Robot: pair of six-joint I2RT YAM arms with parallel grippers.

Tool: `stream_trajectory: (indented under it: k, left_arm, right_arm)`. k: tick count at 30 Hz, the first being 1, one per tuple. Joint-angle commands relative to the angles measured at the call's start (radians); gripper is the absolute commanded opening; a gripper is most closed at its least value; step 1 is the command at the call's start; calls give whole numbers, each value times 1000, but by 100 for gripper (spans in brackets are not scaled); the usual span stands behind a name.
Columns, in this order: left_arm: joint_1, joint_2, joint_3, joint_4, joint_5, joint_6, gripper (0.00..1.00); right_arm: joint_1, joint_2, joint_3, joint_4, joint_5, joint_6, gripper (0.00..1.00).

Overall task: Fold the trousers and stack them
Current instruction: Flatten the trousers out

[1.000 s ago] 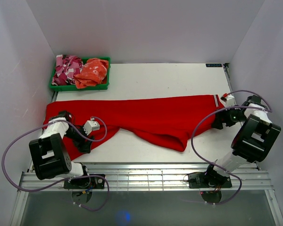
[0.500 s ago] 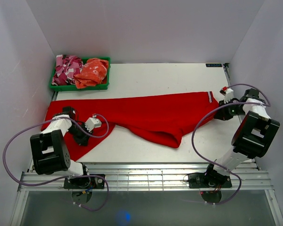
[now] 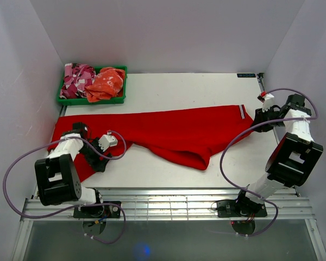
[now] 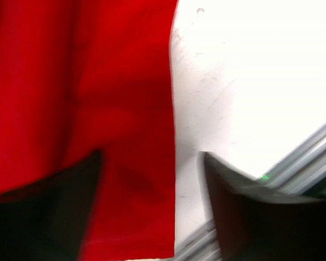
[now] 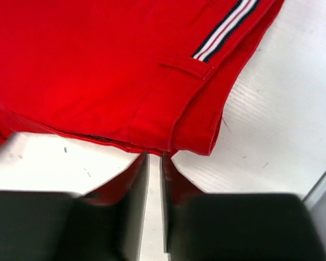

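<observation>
White tabletop (image 3: 195, 87) inside pale walls. Carries the trousers (image 3: 174, 128) spread flat across the middle, the end with striped trim lying at the right, one leg reaching the left edge, a fold sagging toward the near side. Over the left leg's edge: left gripper (image 4: 151, 157), jaws apart, red cloth beneath the gap, nothing pinched. Just off the striped end: right gripper (image 5: 154, 157), closed to a thin slit, holding nothing. Far left corner: green tray (image 3: 92, 101) with a pink-and-white garment (image 3: 76, 79) and an orange one (image 3: 106, 81).
</observation>
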Motion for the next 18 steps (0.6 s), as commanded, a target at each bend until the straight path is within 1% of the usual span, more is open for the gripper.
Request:
stream_trajectory:
  k: [1,2,3,4,6,8,9,11,14,15,16,18]
  left_arm:
    - [-17,-71,-28,32,35,54,98]
    - [-22,-115,-37,21,32,62,98]
    - [-27,-134,-60,19,28,56,98]
    - [-42,-151,-73,24,20,49,98]
    - [-62,-165,-107,68,-26,14,98]
    - [-73,-154,-161,135,-63,-26,98]
    - [-76,-143,-175,210,-104,-41,98]
    - [-80,-110,-192,261,-135,-63,98]
    - [-83,-16,-175,326,-173,-106,98]
    - [-85,2,-170,349,-178,-109,95]
    - [-85,31,-167,360,-184,-109,88]
    - [-90,54,-157,363,-182,-103,82]
  right_arm:
    - [1,-25,-15,-41,28,-2,33]
    - [-7,-28,-23,-36,30,-2,49]
    - [-15,-30,-29,-35,25,-2,78]
    - [-25,-30,-44,-33,16,-1,94]
    - [-36,-25,-58,-18,2,5,90]
    - [-44,-18,-86,6,-22,11,90]
    - [-46,-13,-95,13,-34,10,90]
    - [-46,-7,-115,26,-76,-4,90]
    - [-46,-2,-157,100,-128,16,90]
    - [-46,4,-170,123,-137,25,90]
    - [-46,10,-173,164,-162,33,90]
    - [-46,37,-181,189,-191,37,90]
